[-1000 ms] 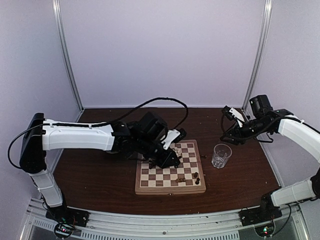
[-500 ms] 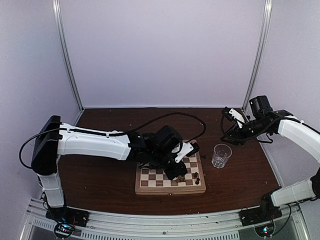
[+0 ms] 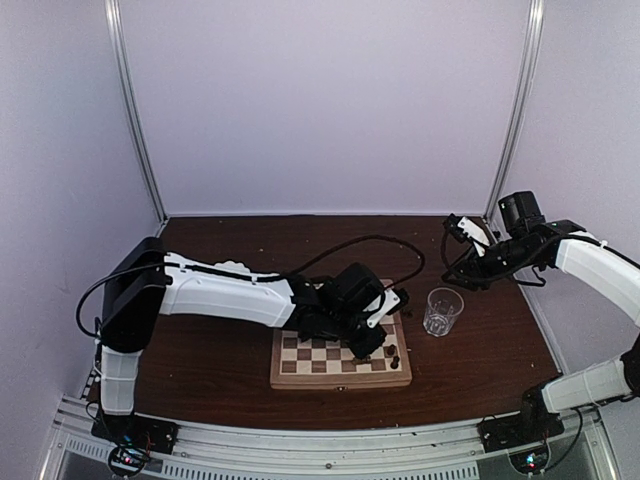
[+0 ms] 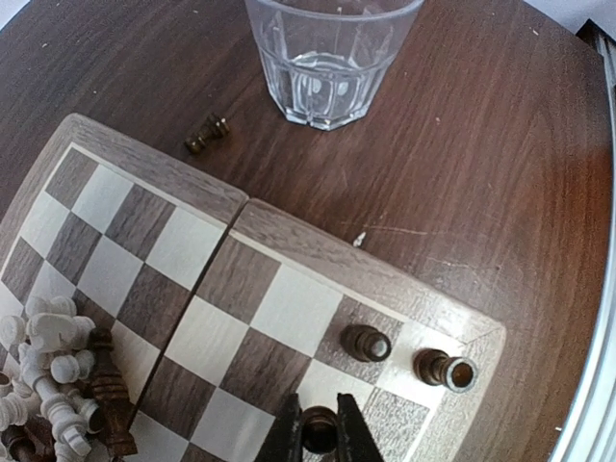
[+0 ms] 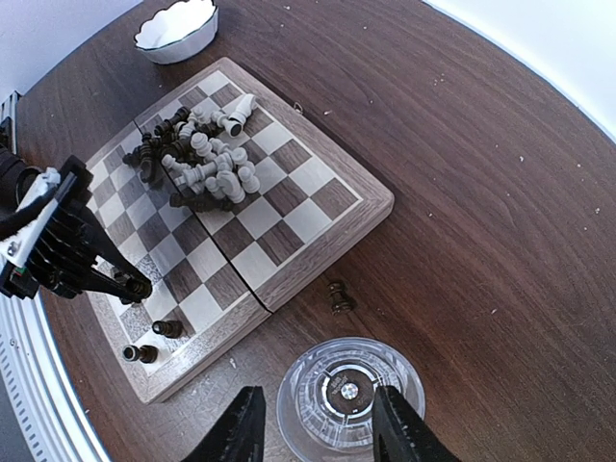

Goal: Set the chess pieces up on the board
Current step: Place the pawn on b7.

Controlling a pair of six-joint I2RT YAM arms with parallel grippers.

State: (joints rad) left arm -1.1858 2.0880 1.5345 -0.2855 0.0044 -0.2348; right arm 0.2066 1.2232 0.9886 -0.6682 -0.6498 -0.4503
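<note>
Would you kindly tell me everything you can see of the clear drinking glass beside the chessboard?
The clear drinking glass is a faceted tumbler with a thick base, apparently empty. It stands upright on the dark wooden table, just off the checked wooden chessboard, not touching it. A small dark chess piece lies on the table between them. Nothing but the table touches it.

**Top external:** you look down from above and behind both bases over the whole table [image 3: 200,360].
**Left wrist:** close, steeply down past the left gripper [image 4: 318,414]; board [image 4: 318,252] corner beneath, glass [image 4: 327,58] ahead.
**Right wrist:** higher, the right gripper [image 5: 318,390] above the glass, whole board beyond.
All three views share board and glass.
</note>
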